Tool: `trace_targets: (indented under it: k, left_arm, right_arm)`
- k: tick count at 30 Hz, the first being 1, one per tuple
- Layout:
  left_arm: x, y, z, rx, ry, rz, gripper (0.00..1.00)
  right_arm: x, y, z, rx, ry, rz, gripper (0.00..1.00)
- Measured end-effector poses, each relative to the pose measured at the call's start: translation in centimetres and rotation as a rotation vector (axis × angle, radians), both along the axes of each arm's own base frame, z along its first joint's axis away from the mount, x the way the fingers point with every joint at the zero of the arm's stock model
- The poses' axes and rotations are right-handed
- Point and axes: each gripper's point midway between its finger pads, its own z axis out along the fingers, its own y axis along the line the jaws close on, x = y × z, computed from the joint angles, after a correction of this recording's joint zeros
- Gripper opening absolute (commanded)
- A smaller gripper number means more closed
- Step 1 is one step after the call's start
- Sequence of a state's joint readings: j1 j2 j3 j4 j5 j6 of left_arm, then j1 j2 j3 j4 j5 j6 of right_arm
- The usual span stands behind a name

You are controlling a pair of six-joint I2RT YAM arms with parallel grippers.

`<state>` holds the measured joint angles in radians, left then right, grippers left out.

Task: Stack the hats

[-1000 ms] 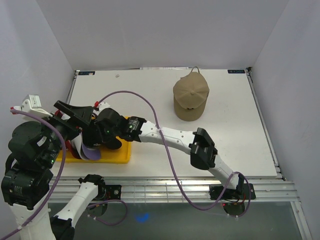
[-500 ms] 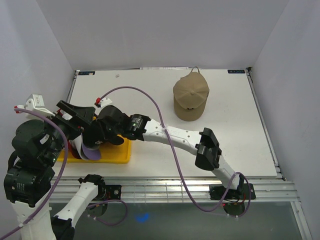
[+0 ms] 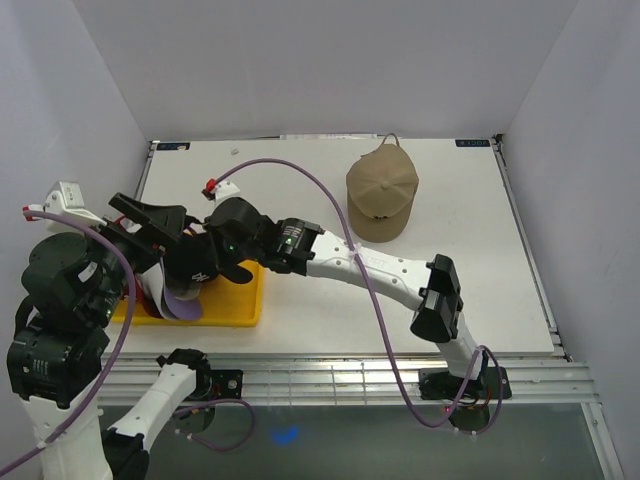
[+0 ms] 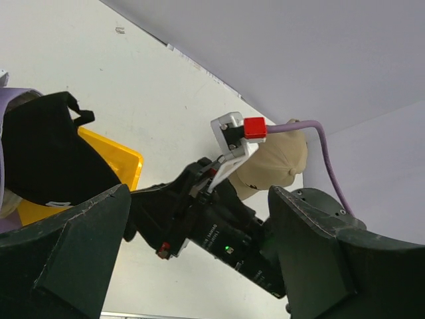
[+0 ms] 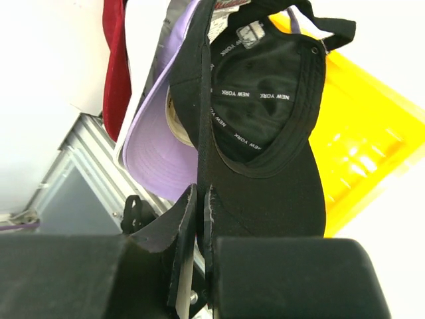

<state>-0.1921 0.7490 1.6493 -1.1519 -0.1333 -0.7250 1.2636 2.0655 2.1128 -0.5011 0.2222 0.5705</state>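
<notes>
Cap (image 5: 262,133), blk fabric, in R gripper (image 5: 200,194)

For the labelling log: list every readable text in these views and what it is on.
"NEW YORK", repeated on the seam tape inside the black cap.
Sewn label inside that cap: too small to read.
Blue corner stickers, top view: too small to read.

Bright, even light; soft shadows
</notes>
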Motion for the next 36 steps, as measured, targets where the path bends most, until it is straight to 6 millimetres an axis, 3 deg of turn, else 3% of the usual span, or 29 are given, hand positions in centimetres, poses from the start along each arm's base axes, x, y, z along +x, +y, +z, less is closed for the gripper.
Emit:
trace_targets:
  k: [14, 20, 23, 30, 36]
  left_arm:
    - [1.5, -0.1, 1.7, -0.027, -0.064, 0.017, 0.93]
    - [2.9, -0.5, 2.0, -0.038, -0.075, 0.014, 0.93]
    - [3.7, -0.8, 1.3, -0.045, -0.061, 0.005, 0.92]
    - [6.6, -2.4, -1.2, -0.065, -0.005, -0.043, 0.88]
    - [10.6, -5.6, -4.2, -0.114, 0.077, -0.159, 0.85]
  right_arm:
    - [3.7, -6.9, 3.9, 0.112, 0.133, -0.112, 0.08]
    - [9.0, -11.4, 8.1, 0.302, 0.227, -0.207, 0.08]
    - [11.9, -14.9, 10.6, 0.437, 0.259, -0.276, 0.08]
    - [16.8, -25.4, 14.8, 0.807, 0.327, -0.459, 0.08]
    - [18.7, -32.0, 15.8, 1.037, 0.361, -0.567, 0.08]
